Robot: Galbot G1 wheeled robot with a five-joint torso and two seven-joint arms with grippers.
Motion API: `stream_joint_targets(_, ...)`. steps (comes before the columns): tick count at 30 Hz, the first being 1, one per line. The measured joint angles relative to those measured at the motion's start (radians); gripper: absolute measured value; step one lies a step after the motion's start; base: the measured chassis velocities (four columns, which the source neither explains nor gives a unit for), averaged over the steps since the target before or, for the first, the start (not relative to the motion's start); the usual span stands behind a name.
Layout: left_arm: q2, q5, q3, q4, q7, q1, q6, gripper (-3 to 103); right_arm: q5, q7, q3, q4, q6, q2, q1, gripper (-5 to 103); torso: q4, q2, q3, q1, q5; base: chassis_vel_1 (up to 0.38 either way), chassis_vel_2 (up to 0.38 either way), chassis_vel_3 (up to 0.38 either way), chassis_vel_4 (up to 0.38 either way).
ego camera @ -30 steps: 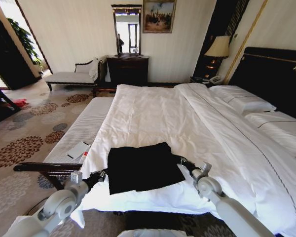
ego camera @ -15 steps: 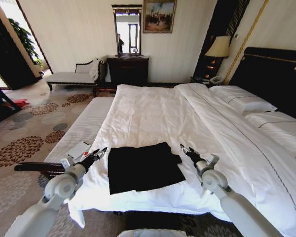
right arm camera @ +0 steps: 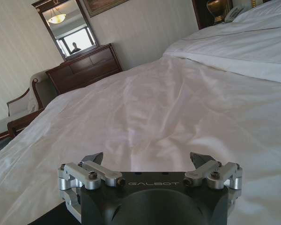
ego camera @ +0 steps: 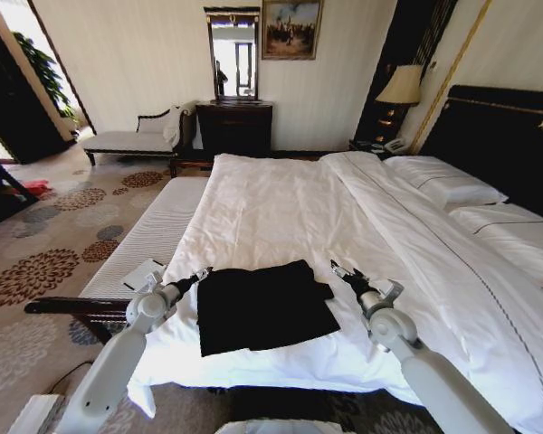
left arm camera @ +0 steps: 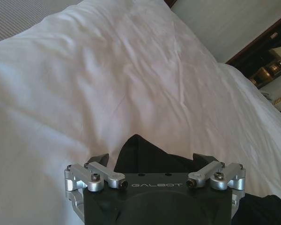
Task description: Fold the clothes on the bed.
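Observation:
The clothes [ego camera: 262, 307] are one black garment, lying flat as a rough rectangle on the white duvet near the foot of the bed [ego camera: 281, 217]. My left gripper [ego camera: 197, 275] hovers open at the garment's far left corner. In the left wrist view the black cloth [left arm camera: 145, 157] lies between the spread fingers of the left gripper [left arm camera: 151, 158]. My right gripper [ego camera: 339, 269] stands open just off the garment's far right corner. From the right wrist, the right gripper [right arm camera: 147, 158] is open over bare white duvet [right arm camera: 168, 108].
A pale striped bench [ego camera: 154, 231] runs along the bed's left side with a white flat item [ego camera: 143, 274] on it. Pillows [ego camera: 443, 185] and a dark headboard [ego camera: 507, 136] are at the right. Patterned carpet [ego camera: 45, 262] lies to the left.
Both grippers have left the garment's near corners and moved toward its far corners. The left gripper has opened. The garment has not moved.

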Motion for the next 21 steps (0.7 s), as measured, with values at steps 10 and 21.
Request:
stream_joint_targets(10, -0.016, 0.043, 0.003, 0.02, 0.028, 0.004, -0.04, 89, 0.004, 0.004, -0.016, -0.027, -0.001, -0.001, 0.029, 100, -0.0001, 0.0, 0.0, 0.0, -0.0001, 0.0, 0.0, 0.0, 0.0)
stream_joint_targets(21, -0.026, 0.063, 0.002, 0.033, 0.038, 0.01, -0.059, 57, 0.004, 0.005, -0.017, -0.037, -0.001, -0.003, 0.032, 100, -0.0001, 0.0, 0.0, 0.0, -0.0001, 0.0, 0.0, 0.0, 0.0)
